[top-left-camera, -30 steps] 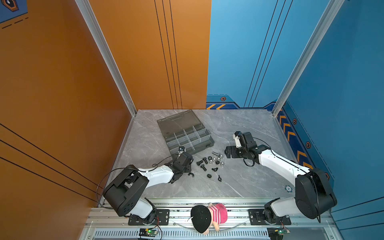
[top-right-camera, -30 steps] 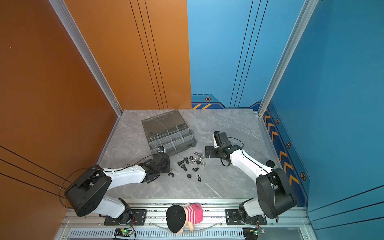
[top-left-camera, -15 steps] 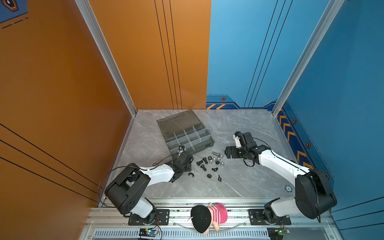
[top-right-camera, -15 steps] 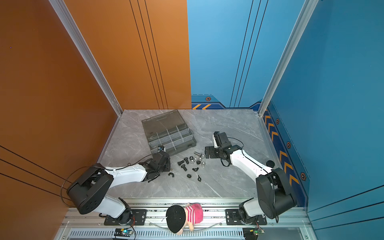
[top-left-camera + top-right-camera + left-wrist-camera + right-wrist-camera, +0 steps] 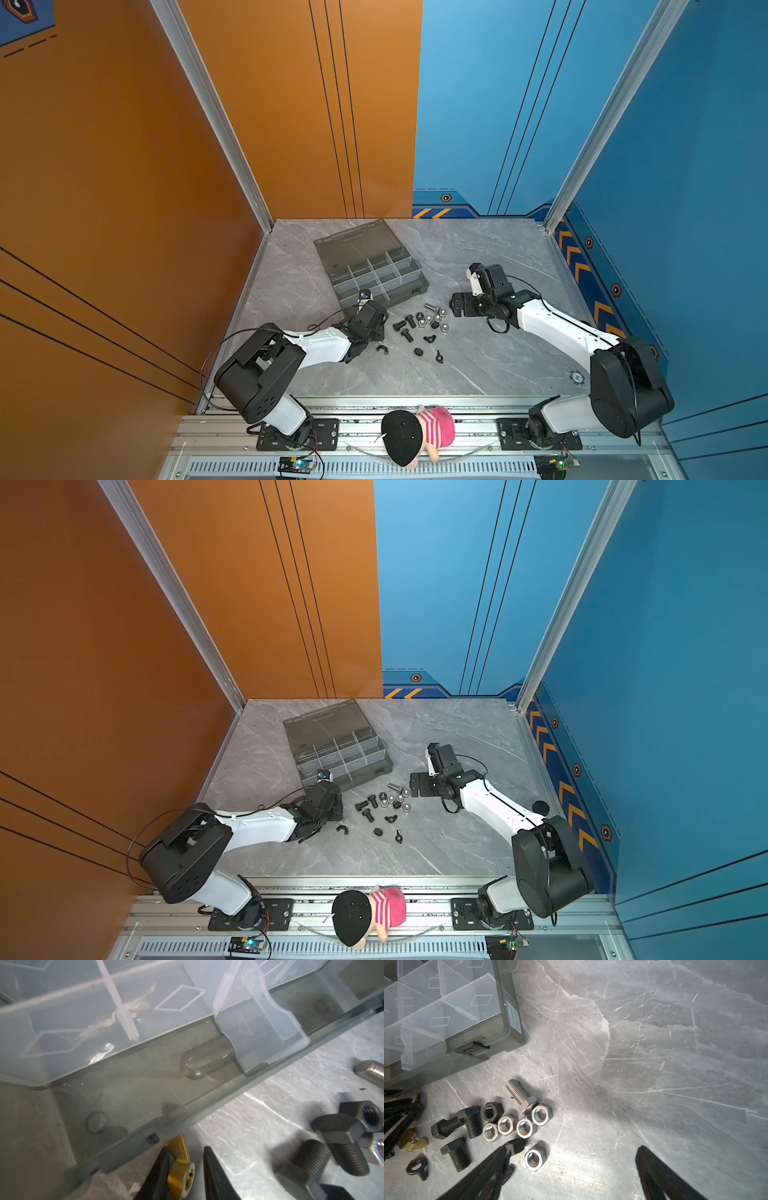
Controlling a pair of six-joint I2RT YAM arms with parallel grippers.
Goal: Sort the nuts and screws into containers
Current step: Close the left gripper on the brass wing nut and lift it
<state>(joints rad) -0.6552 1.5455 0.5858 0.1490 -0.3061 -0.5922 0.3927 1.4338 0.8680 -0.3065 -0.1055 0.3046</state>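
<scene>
My left gripper [image 5: 186, 1148] sits low at the front wall of the smoky grey organiser case [image 5: 207, 1105]. A brass wing nut [image 5: 182, 1172] lies between its narrow jaws, touching one finger, with a small gap to the other. In both top views this gripper [image 5: 376, 328] [image 5: 336, 810] is left of the pile. My right gripper [image 5: 579, 1147] is wide open over bare table, beside a silver nut [image 5: 535, 1157]. One fingertip overlaps a black nut [image 5: 515, 1145]. Black bolts [image 5: 455, 1155], a silver bolt [image 5: 521, 1095] and silver nuts [image 5: 525, 1127] lie loose. The case's cells [image 5: 376, 270] hold no hardware.
A second brass wing nut [image 5: 411, 1140] and a black wing nut [image 5: 417, 1165] lie by my left gripper. More black nuts [image 5: 418, 352] sit nearer the front. The case lid [image 5: 353, 245] lies open at the back. A plush toy [image 5: 415, 432] rests on the front rail.
The left arm's elbow has shifted a little while its gripper stays at the same spot by the case. The right arm has not moved.
</scene>
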